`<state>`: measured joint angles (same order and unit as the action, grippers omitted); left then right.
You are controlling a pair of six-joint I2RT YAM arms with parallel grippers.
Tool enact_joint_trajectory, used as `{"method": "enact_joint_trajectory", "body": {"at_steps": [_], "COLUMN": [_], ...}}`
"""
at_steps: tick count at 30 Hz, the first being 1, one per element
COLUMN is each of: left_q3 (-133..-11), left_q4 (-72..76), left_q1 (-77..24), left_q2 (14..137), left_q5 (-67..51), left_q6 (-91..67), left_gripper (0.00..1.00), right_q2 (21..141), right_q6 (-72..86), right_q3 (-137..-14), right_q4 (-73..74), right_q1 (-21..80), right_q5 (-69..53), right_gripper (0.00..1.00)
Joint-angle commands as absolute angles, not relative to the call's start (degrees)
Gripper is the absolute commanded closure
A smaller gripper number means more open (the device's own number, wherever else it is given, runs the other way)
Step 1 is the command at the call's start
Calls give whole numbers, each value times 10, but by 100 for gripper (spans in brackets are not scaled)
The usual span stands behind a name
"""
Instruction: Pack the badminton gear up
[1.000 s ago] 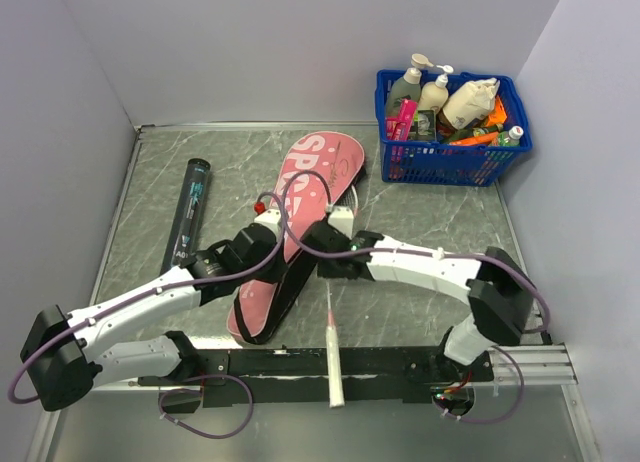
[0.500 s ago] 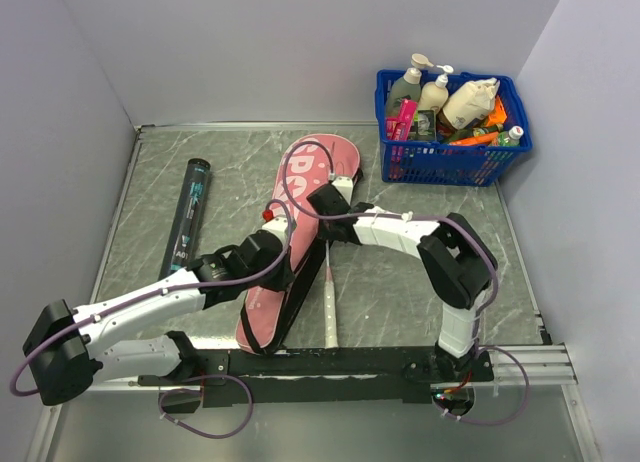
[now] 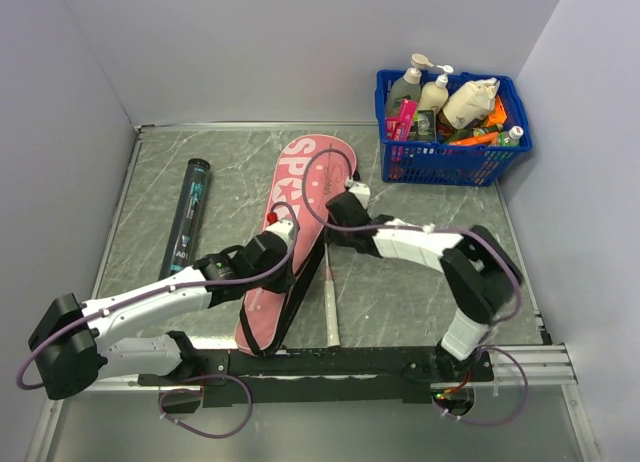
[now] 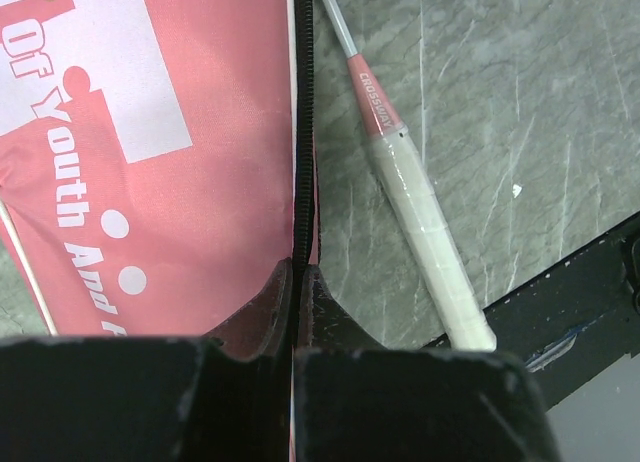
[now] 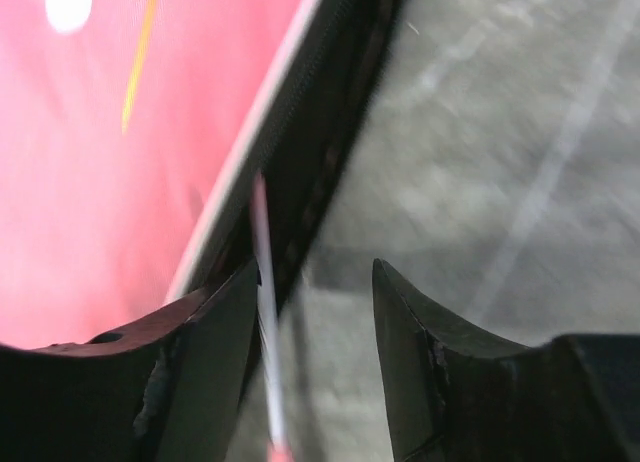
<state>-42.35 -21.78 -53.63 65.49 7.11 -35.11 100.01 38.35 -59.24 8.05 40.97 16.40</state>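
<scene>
The long pink racket cover (image 3: 300,197) lies diagonally on the table, its "SPORT" end at the back. My left gripper (image 3: 287,267) is shut on the cover's black zipper edge (image 4: 299,182), with the jaws pinched together on it (image 4: 298,274). A pink racket's thin shaft (image 5: 264,312) runs into the cover's open side. Its white handle (image 3: 330,312) (image 4: 428,247) sticks out toward the front rail. My right gripper (image 3: 335,220) (image 5: 315,282) stands open around that shaft, which lies close to its left finger. The slim black tube (image 3: 189,212) lies to the left.
A blue plastic basket (image 3: 452,154) of bottles stands at the back right corner. The black front rail (image 3: 380,362) runs along the near edge, just below the racket handle. Grey walls close in the left, back and right sides.
The racket has slid further into the cover, its handle moving back off the front rail. My right gripper followed toward the back, then opened and let go of the shaft. The cover shifted slightly.
</scene>
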Motion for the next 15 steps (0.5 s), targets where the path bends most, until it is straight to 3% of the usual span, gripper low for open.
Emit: {"method": "enact_joint_trajectory", "body": {"at_steps": [1, 15], "left_q3": [-453, -457], "left_q4": [-195, -184], "left_q1": [-541, -541], "left_q2": [661, 671], "left_q5": [69, 76], "left_q6": [-346, -354], "left_gripper": [99, 99], "right_q2": [886, 772], "right_q6": [402, 593], "right_q3": [-541, -421], "right_q4": [82, 249], "right_q1": [433, 653], "right_q5": [184, 242], "right_gripper": [41, 39]}}
